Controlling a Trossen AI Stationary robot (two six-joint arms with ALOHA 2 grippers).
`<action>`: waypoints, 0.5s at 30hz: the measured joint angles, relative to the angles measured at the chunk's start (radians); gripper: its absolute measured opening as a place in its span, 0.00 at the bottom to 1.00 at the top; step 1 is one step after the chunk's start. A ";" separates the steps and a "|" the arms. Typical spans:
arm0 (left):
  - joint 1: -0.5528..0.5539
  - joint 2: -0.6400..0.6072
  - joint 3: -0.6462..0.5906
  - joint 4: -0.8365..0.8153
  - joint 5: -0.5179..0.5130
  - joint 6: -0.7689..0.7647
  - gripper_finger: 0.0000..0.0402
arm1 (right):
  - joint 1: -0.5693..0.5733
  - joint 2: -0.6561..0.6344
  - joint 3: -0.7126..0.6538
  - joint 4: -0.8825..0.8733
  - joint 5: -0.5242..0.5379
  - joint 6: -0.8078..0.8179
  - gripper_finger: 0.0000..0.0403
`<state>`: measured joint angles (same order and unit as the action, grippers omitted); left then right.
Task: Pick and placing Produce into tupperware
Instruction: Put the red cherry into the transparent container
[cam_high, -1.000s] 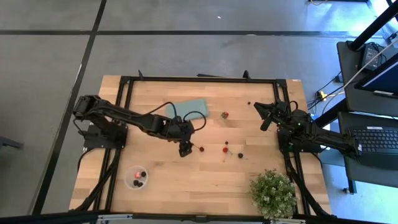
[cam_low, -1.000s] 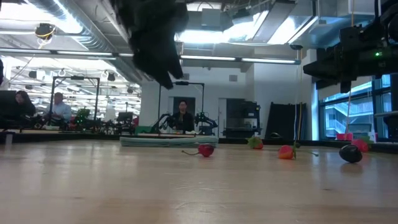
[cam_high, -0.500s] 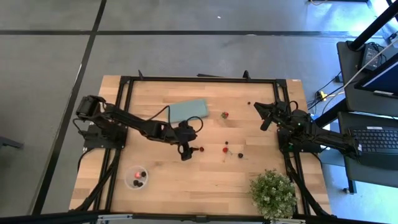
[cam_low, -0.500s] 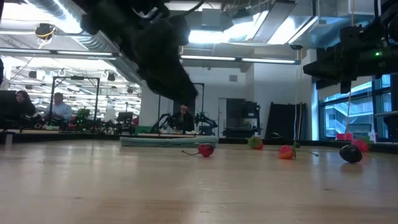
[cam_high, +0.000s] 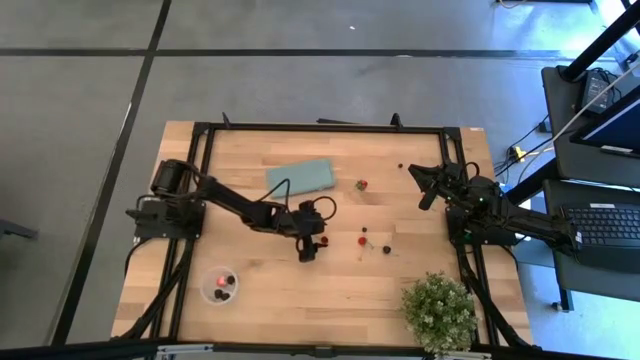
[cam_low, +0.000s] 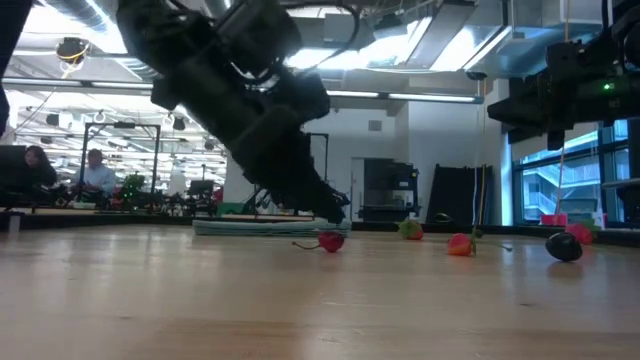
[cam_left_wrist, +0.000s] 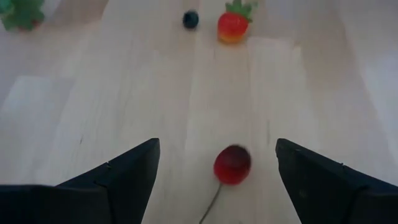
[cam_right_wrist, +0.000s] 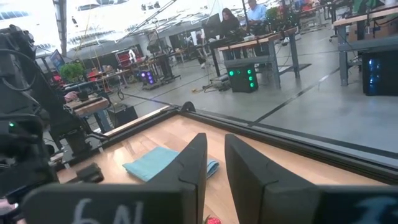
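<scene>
high view: left tool (cam_high: 309, 250) reaches out to mid counter (cam_high: 330, 290), fingers spread wide, nothing held, right over a small red cherry (cam_high: 322, 240). more produce to its right: red piece (cam_high: 363, 241), dark berry (cam_high: 386, 250), another red one (cam_high: 362, 185) nearer the far edge, tiny dark one (cam_high: 401, 167) by the right arm. tupperware (cam_high: 220, 285) sits near the front-left of the counter w/ red + dark pieces already in it, well apart from the left tool. teal cloth (cam_high: 301, 176) lies flat behind the left arm. potted plant (cam_high: 438, 311) at front-right corner. right tool (cam_high: 418, 185) parked at the right side, jaws nearly closed, empty.

low view: left tool (cam_low: 335, 208) comes down at an angle, tip just above the cherry (cam_low: 331, 241) on the counter (cam_low: 300, 300). strawberry-like piece (cam_low: 459, 244) and dark berry (cam_low: 563, 246) further right. ppl in the room behind.

left wrist view: cherry (cam_left_wrist: 232, 164) w/ stem lies between the two wide-open fingers (cam_left_wrist: 118, 177), not gripped. strawberry (cam_left_wrist: 234, 23) and dark berry (cam_left_wrist: 190, 19) beyond.

right wrist view: right tool's fingers (cam_right_wrist: 196, 168) close together, narrow gap, nothing in them; teal cloth (cam_right_wrist: 163, 162) beyond.
</scene>
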<state>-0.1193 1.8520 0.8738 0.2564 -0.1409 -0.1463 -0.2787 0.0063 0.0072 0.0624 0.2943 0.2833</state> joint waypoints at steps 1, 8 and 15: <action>0.005 0.006 0.000 0.004 0.006 0.000 0.77 | 0.000 0.000 0.000 0.000 0.000 0.000 0.15; 0.015 0.048 0.000 0.022 0.029 0.000 0.68 | 0.000 0.000 0.000 0.000 0.000 -0.003 0.15; 0.013 0.094 0.002 0.092 0.050 0.001 0.61 | 0.000 0.000 0.000 0.000 0.000 -0.029 0.15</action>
<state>-0.1059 1.9459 0.8757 0.3486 -0.0912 -0.1455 -0.2783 0.0063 0.0074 0.0628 0.2943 0.2539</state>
